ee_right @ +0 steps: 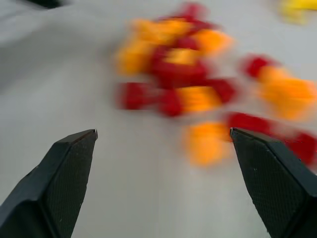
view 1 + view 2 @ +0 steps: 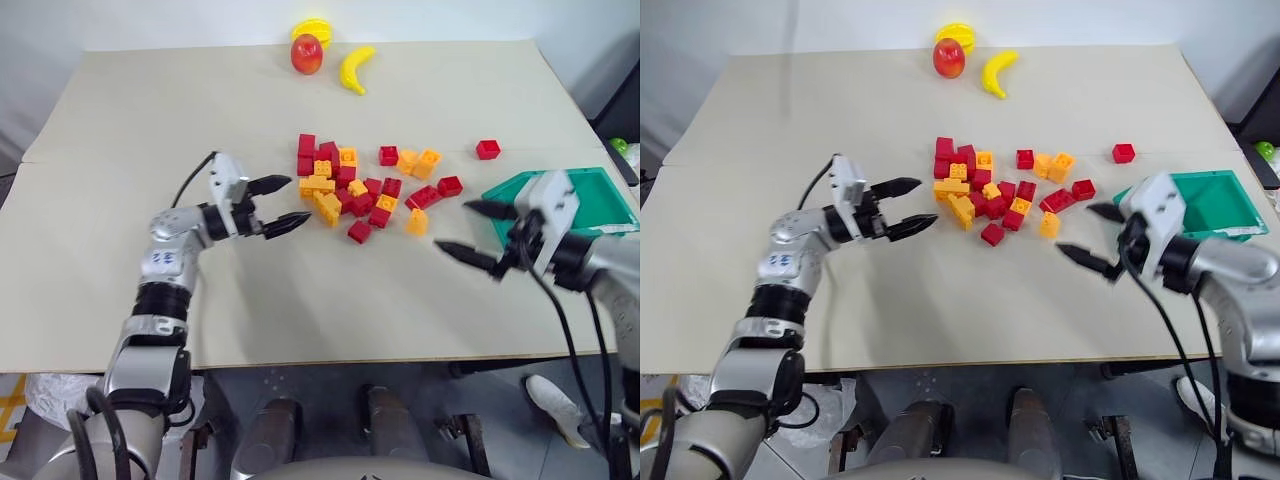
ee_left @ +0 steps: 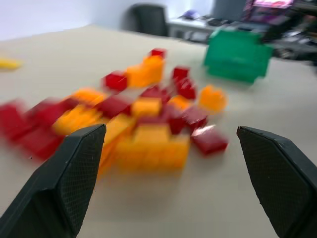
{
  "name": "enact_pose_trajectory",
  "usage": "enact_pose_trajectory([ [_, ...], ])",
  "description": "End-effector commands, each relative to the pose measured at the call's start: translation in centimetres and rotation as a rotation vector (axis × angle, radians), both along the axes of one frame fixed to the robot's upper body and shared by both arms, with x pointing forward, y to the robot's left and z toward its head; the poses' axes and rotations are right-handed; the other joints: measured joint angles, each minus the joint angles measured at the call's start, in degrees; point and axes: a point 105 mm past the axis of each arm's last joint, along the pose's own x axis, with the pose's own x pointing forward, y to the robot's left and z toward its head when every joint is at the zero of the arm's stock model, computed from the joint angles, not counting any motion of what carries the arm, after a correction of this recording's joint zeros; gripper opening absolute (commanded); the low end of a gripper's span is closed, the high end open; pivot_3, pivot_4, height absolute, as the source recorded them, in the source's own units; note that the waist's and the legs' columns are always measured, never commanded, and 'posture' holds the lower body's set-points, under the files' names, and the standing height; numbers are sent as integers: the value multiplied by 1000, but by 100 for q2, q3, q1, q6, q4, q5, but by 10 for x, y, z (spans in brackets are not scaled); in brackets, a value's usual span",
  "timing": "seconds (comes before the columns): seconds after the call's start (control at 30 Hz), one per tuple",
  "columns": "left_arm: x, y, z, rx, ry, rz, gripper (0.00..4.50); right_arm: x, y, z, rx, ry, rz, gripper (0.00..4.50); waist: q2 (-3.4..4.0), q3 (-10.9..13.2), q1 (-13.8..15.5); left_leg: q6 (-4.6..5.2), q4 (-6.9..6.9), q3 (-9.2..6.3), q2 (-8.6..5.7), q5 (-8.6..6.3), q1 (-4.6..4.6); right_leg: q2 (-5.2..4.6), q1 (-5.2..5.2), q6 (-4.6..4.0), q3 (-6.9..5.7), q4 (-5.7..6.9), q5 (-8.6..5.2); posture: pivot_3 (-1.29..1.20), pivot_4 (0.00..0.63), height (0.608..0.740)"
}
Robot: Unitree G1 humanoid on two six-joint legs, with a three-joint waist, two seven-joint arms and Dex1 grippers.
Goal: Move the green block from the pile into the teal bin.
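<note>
The pile of red and orange-yellow bricks lies mid-table. The green block is out of view. The teal bin stands at the table's right edge, and its outer wall shows beyond the bricks in the left wrist view. My left gripper is open just left of the pile, pointing at it, with nothing between its fingers. My right gripper is open in front of the bin, right of the pile and apart from it. Its fingers are empty and point toward the bricks.
A lone red brick sits right of the pile, behind the bin. A red apple, a banana and a yellow fruit lie at the far edge. A lime-green round thing sits off the table's right side.
</note>
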Motion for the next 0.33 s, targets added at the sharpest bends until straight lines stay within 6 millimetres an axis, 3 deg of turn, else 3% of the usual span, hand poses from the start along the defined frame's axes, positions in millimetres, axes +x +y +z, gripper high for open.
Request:
enact_pose_trajectory([
  [0.03, -3, 17, 10, -1, -34, 32, 4500, 4, -9, -7, -44, -63, 26, 4475, 0, 0, 13, 3, 1, 0, -1, 1, 0, -2, 1, 3, 0, 0, 1, 0, 150, 740],
  [0.17, -14, 46, 1, 32, -20, 85, 4500, 8, -19, -18, -62, -86, 25, 4475, 0, 0, -6, 4, 3, 2, -1, 3, 5, -1, 3, 3, 2, -1, 4, 0, 150, 740],
  [0.27, -26, 73, -5, 52, 34, 144, 4500, 9, -24, -14, -46, -139, -10, 4475, 0, 0, -62, 0, -2, 2, 4, 1, 5, 4, 0, 0, 2, 1, 3, 0, 150, 740],
  [0.33, -30, 80, -9, 87, 54, 165, 4500, 9, -25, -11, -31, -180, -49, 4475, 0, 0, -96, -2, -3, -1, 14, 1, 5, 5, -2, -3, 1, 3, 1, 0, 150, 740],
])
